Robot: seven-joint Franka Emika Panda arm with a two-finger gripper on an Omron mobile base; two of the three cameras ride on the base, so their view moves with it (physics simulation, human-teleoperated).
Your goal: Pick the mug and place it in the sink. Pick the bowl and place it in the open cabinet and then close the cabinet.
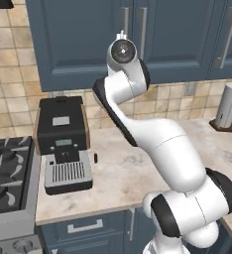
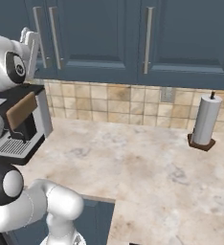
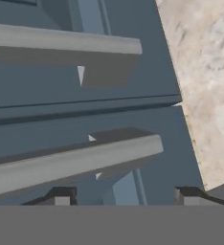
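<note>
The white robot arm with dark joints [image 1: 160, 144] rises from the near edge of the mottled beige stone counter [image 1: 123, 173] and reaches up to the row of dark slate-blue wall cabinets [image 1: 83, 39], its wrist held against the flat doors. In the hand view the two dark fingertips of the gripper [image 3: 126, 197] stand well apart, holding nothing, right up against two neighbouring door faces, each with one slim silver handle [image 3: 75, 160] running across it. The doors all look flush, so this seems to be the closing step at or near its end; to finish well, the hand should press squarely on the door face beside the handle, then draw straight back without catching a handle. On the counter, to the left, sits one black coffee machine with a silver drip grille [image 1: 63, 144], beside one dark gas stove [image 1: 9, 173]; to the far right, against the tan tiled wall, stands one upright white paper towel roll on a brown base [image 2: 204, 122]. The right base view shows three door handles.
</note>
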